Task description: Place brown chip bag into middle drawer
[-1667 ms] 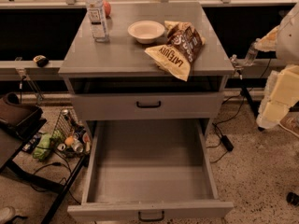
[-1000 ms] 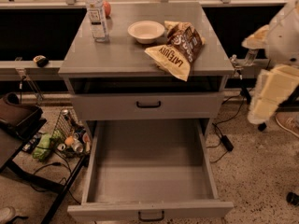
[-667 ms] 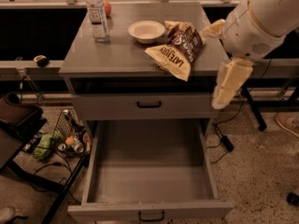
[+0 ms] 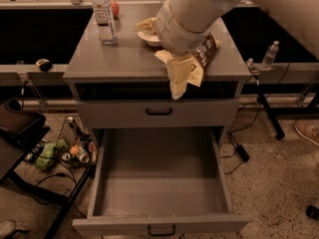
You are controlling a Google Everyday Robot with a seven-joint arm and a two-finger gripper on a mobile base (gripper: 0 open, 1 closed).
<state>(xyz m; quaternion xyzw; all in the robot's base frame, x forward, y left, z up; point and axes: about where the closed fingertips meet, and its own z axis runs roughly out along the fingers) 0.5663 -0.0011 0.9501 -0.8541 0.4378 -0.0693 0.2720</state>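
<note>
The brown chip bag [image 4: 207, 51] lies on the right part of the grey cabinet top [image 4: 119, 59]; my arm covers most of it. My gripper [image 4: 177, 81] hangs from the big white arm [image 4: 192, 14] over the top's front edge, in front of the bag's tan end. I cannot see whether it touches the bag. The middle drawer [image 4: 159, 183] is pulled fully out below and has nothing in it; its black handle [image 4: 162, 229] is at the front. The closed drawer front [image 4: 159, 112] sits above it.
A water bottle [image 4: 103, 16] and a red round thing [image 4: 115, 8] stand at the top's back left. A white bowl [image 4: 148, 38] peeks out left of my arm. A wire basket with cans [image 4: 75, 146] and cables are on the floor at the left. A small bottle [image 4: 269, 55] stands at the right.
My arm has swung in from the right and now reaches over the cabinet top, covering most of the bag and bowl. The bag and the drawer have not moved.
</note>
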